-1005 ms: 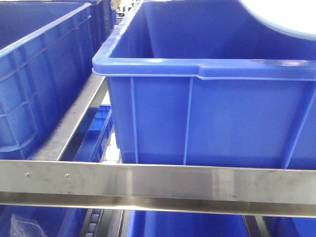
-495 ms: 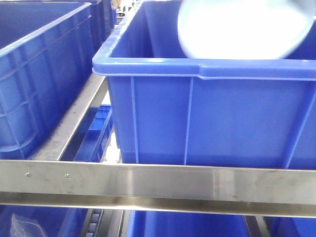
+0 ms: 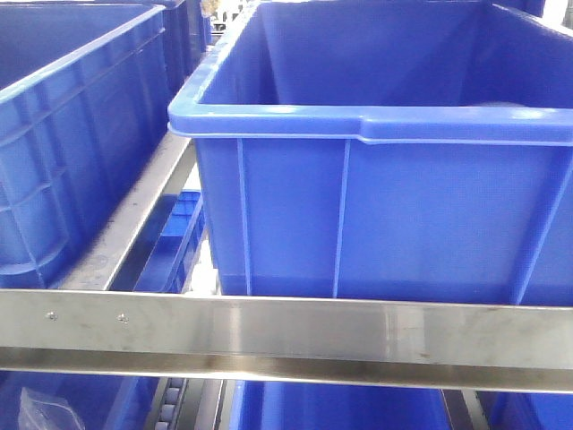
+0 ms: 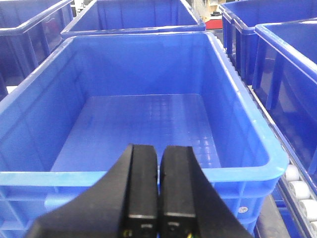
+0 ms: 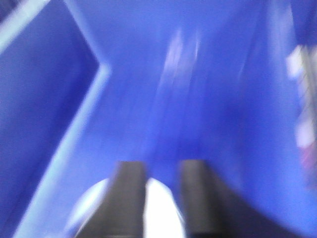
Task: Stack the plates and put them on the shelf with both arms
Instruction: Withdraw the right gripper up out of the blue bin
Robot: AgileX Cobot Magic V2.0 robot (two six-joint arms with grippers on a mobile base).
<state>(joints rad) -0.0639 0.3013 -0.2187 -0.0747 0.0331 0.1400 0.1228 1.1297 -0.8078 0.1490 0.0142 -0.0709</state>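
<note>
Blue plastic fills every view: in the front view a large blue crate (image 3: 376, 179) sits on a steel shelf rail (image 3: 286, 336), with a second crate (image 3: 72, 134) to its left, and no arm shows there, only a sliver of a pale plate above the large crate's near rim, at the right. In the left wrist view the left tool (image 4: 158, 193) hangs above the near rim of a deep blue bin (image 4: 143, 124), its two black fingers (image 4: 142, 188) pressed together with nothing between them; the bin's ribbed floor is bare, more blue bins stand behind and to the right, and white rollers (image 4: 297, 186) show at the lower right edge. The right wrist view is heavily blurred: the right tool (image 5: 157, 198) points into blue crate walls, its two dark fingers (image 5: 129, 198) set apart, and a pale, glossy white plate (image 5: 156, 213) lies in the gap between them and spreads out to the left of the left finger, low in the picture. Whether the fingers are clamped on the plate's rim or merely stand over it, I cannot tell through the blur, nor whether one plate or two lie there
</note>
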